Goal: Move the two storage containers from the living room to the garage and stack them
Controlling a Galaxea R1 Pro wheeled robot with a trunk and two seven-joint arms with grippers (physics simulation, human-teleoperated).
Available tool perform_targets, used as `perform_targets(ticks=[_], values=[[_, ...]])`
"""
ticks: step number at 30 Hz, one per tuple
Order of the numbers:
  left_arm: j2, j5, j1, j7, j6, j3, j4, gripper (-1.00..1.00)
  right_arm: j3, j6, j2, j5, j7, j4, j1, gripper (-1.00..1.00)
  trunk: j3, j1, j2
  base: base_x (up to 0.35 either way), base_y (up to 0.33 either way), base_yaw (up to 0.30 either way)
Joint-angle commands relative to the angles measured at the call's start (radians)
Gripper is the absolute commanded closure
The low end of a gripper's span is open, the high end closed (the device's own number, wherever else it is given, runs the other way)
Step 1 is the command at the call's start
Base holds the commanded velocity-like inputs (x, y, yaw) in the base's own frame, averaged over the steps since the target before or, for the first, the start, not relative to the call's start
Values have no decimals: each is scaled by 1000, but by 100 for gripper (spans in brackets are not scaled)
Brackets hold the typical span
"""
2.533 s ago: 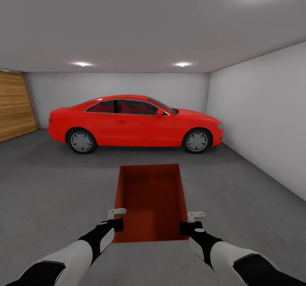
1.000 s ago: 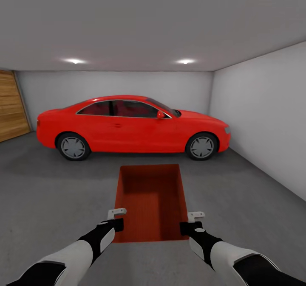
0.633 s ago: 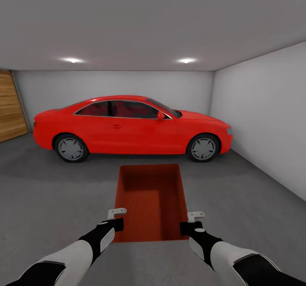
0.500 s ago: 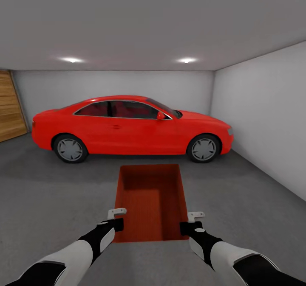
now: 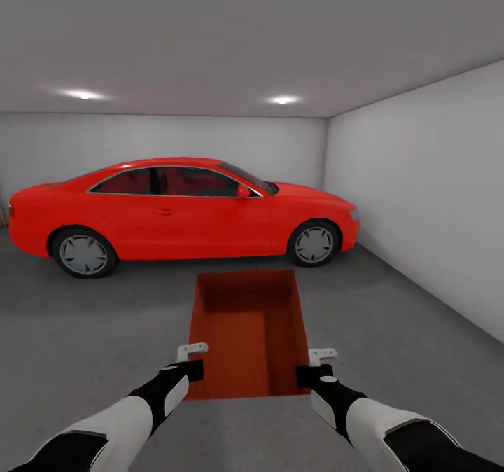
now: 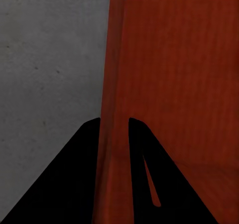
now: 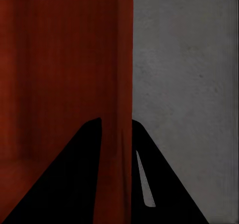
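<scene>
One red-orange open-top storage container [image 5: 245,328] hangs in front of me, held lengthwise between both arms above the garage's dark grey concrete floor [image 5: 84,332]. My left gripper [image 5: 194,361] is shut on its left wall near the close end. My right gripper [image 5: 309,365] is shut on its right wall. In the left wrist view, the left gripper [image 6: 113,127] pinches the thin red wall [image 6: 117,74] between its black fingers, with the floor [image 6: 50,74] beside it. In the right wrist view, the right gripper [image 7: 116,124] clamps the opposite wall [image 7: 124,59] the same way. The container is empty inside.
A red car [image 5: 175,209] stands side-on across the garage ahead, beyond the container. A plain white wall [image 5: 434,199] runs along the right. Grey floor stretches between me and the car and out to both sides.
The whole view has shifted: the car has slid left and grown, and the wooden door at the left edge has left the picture. Arms and container keep the same pose.
</scene>
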Motion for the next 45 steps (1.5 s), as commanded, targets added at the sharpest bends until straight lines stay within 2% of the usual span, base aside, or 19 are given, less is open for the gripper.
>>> perform_targets(ticks=[1, 23, 45], values=[[28, -14, 0, 22, 3, 15, -7, 100, 6, -6, 0, -26, -8, 11, 0, 100, 0, 0, -1, 2, 0, -284], [27, -14, 0, 22, 3, 14, -6, 100, 6, -5, 1, -26, -9, 11, 0, 100, 0, 0, -1, 11, 0, -285], [28, -14, 0, 22, 4, 15, -6, 100, 6, -5, 2, -26, -9, 11, 0, 100, 0, 0, -1, 308, 11, -285]])
